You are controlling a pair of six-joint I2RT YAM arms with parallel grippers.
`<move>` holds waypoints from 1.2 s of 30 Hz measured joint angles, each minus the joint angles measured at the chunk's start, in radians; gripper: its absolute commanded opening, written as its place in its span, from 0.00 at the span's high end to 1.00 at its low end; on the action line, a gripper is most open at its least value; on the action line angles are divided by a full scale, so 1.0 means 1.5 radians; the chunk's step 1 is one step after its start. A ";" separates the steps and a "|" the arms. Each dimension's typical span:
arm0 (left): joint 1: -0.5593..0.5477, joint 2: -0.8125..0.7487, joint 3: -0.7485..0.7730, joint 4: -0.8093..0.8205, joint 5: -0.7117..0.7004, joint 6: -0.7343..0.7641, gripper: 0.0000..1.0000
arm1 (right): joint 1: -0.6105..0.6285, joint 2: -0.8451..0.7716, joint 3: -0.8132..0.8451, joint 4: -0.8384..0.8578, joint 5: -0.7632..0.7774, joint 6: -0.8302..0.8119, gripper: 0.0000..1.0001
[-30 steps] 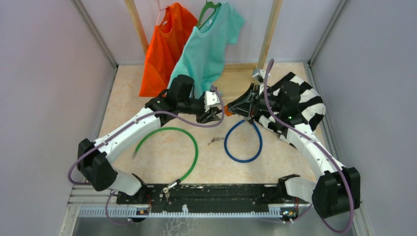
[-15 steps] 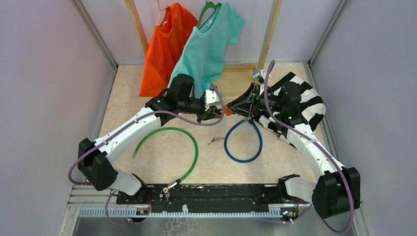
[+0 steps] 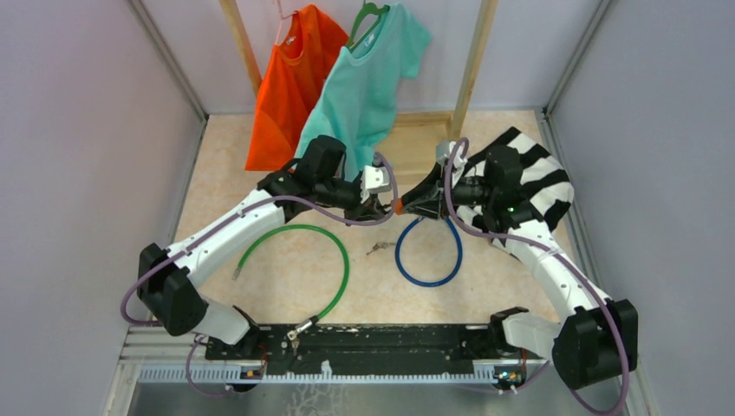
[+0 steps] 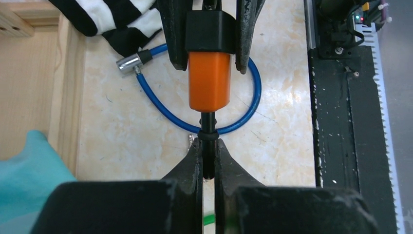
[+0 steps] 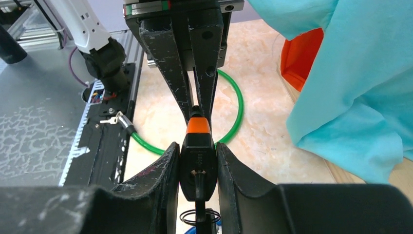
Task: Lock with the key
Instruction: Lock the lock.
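The lock (image 4: 209, 80) is up off the surface, held between the two arms. Its long side runs straight from one set of jaws to the other. The right arm (image 3: 537, 251) has its jaws closed on the black end of the lock. The left arm (image 3: 230, 230) has its jaws closed on the thin black stem (image 4: 208, 127) that sticks out of the orange end. So both arms are right at the lock, one at each end. A small ring (image 5: 197, 218) hangs at the black end. The key is not in there; it lies on the surface between the green and blue cables. The blue cable (image 4: 246, 109) lies on the surface below the lock.
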 measured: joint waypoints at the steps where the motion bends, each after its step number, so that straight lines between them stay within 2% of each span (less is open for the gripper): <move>1: -0.001 0.000 0.001 -0.008 0.000 0.003 1.00 | 0.003 0.000 0.000 -0.009 0.000 -0.014 0.69; 8: -0.001 0.014 0.037 -0.065 -0.001 0.024 1.00 | 0.022 0.000 0.012 -0.121 0.033 -0.109 0.53; 12: -0.001 0.014 0.045 -0.067 -0.001 0.030 1.00 | 0.035 0.000 0.012 -0.170 0.053 -0.144 0.51; 20: -0.001 0.015 0.045 -0.078 -0.001 0.040 1.00 | 0.053 0.000 0.014 -0.188 0.065 -0.158 0.42; 26: -0.004 0.017 0.045 -0.082 0.000 0.044 1.00 | 0.062 0.008 0.047 -0.200 0.076 -0.164 0.42; 31: -0.005 0.018 0.045 -0.082 0.000 0.046 1.00 | 0.072 0.013 0.061 -0.200 0.085 -0.168 0.54; 36: -0.005 0.018 0.045 -0.082 0.000 0.046 1.00 | 0.073 0.017 0.061 -0.201 0.086 -0.172 0.60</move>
